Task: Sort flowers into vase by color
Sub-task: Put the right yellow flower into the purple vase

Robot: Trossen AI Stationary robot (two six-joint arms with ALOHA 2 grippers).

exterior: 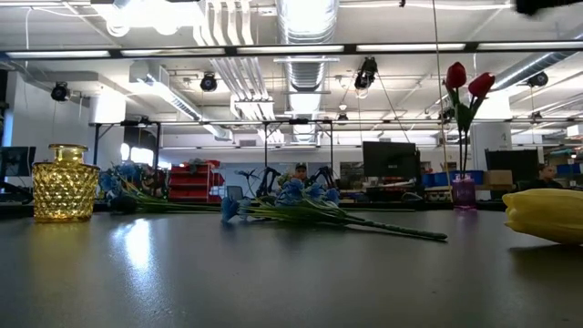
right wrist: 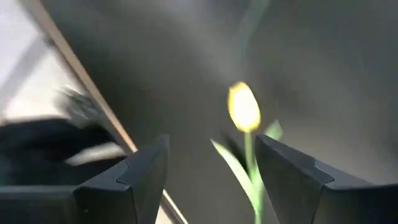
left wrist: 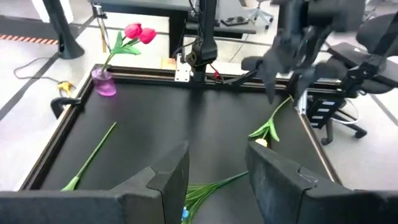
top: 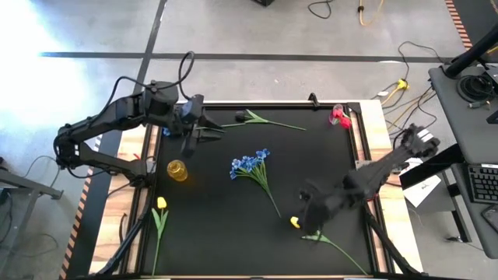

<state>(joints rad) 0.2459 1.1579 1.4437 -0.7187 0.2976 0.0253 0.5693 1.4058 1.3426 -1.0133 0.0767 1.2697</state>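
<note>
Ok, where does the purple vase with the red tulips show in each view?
High: the purple vase sits at the mat's far right corner.
Low: right of centre, behind the blue flowers.
Left wrist: upper left.
Right wrist: not in it.
Shared landmark: the red tulips.

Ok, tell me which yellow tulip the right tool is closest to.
The yellow tulip near the right tool; the other lies at the left edge.

Dark jointed arms, black cables, blocky fingers
</note>
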